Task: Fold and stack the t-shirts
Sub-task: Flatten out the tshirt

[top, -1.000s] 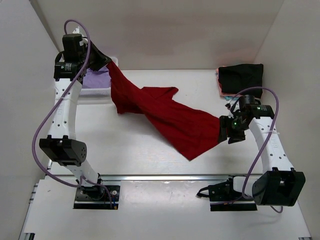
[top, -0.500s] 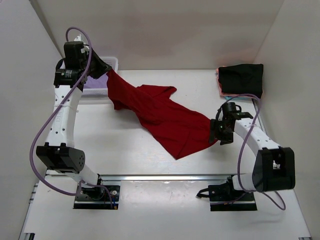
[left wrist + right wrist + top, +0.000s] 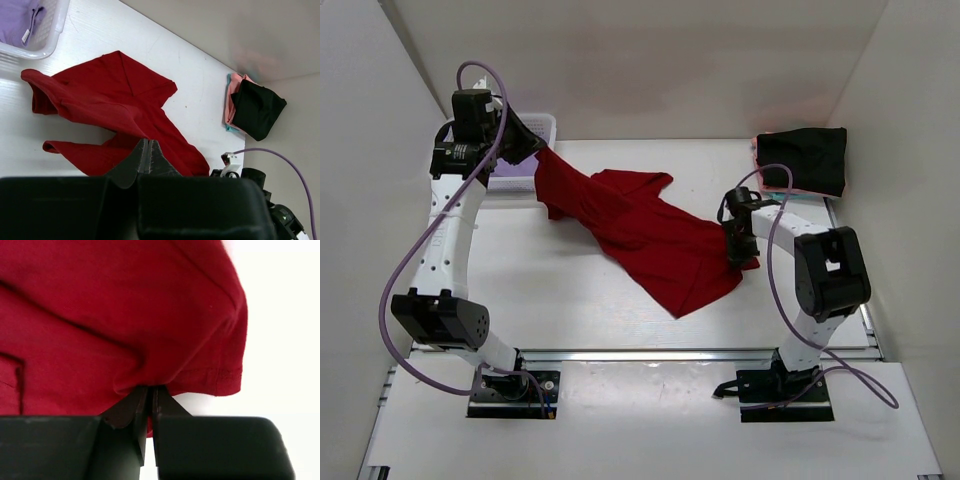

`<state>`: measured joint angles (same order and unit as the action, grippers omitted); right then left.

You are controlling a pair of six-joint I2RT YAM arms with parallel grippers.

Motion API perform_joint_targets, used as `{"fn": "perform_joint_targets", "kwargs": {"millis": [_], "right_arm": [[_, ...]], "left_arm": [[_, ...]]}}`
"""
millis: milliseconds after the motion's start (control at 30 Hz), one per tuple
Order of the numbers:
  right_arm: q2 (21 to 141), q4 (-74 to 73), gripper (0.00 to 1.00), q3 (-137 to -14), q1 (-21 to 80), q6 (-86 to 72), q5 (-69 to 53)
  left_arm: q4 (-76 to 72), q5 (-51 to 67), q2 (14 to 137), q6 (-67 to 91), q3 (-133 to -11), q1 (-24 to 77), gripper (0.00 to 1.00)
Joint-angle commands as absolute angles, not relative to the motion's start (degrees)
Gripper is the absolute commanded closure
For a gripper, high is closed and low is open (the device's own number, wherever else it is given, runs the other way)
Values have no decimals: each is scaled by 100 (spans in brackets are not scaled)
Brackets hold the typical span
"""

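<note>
Garment in hand: red t-shirt [image 3: 630,228]. Lies across the table as a twisted band, long axis running diagonally from the white basket [image 3: 546,124] out toward the near right. Folded stack, black t-shirt [image 3: 802,158] on top: sits well right of the basket, past the band's far end. Left gripper [image 3: 532,150]: hangs just beside the basket, clamped on the band's raised end. Right gripper [image 3: 148,390]: pinched tight on the hem at the end farthest from the basket. Judged next: calls for drawing both ends apart along that diagonal, then laying flat.
</note>
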<state>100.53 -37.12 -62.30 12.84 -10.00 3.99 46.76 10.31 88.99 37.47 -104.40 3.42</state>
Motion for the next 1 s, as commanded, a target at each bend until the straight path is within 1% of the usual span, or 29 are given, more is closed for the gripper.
{"fn": "perform_joint_targets", "kwargs": {"millis": [0, 67, 167, 233, 267, 333, 433, 567, 767, 833, 967], "right_arm": [[10266, -3778, 100, -6555, 1283, -880, 632], [10213, -4006, 100, -6977, 1301, -721, 1131], [10012, -4122, 100, -8170, 1371, -458, 1765], [9722, -3965, 100, -8567, 1336, -160, 1741], [9503, -3738, 100, -8639, 1345, -54, 1523], [9054, -3376, 100, -8613, 1327, 481, 1135], [8325, -3094, 100, -8474, 1371, 720, 1143], [7753, -2918, 100, -8219, 1441, 975, 1668], [6611, -2049, 99, -7586, 1652, 1309, 2320], [6443, -1811, 100, -7506, 1661, 1502, 2443], [6276, -1785, 100, -7568, 1399, 1555, 2452]], "left_arm": [[4641, 1107, 8526, 3691, -10371, 290, 100], [4658, 1081, 8534, 3691, -10371, 316, 100], [4693, 1072, 8499, 3700, -10362, 316, 100], [4711, 1029, 8499, 3700, -10397, 290, 100], [4720, 994, 8490, 3718, -10424, 281, 100], [4763, 993, 8473, 3692, -10476, 220, 100], [4799, 818, 8438, 3682, -10617, 229, 100], [4939, 625, 8324, 3613, -10723, 229, 100], [5054, 317, 8104, 3586, -10705, 246, 100], [5080, 264, 8060, 3560, -10661, 263, 100], [5115, 149, 7972, 3551, -10608, 255, 100]]}}
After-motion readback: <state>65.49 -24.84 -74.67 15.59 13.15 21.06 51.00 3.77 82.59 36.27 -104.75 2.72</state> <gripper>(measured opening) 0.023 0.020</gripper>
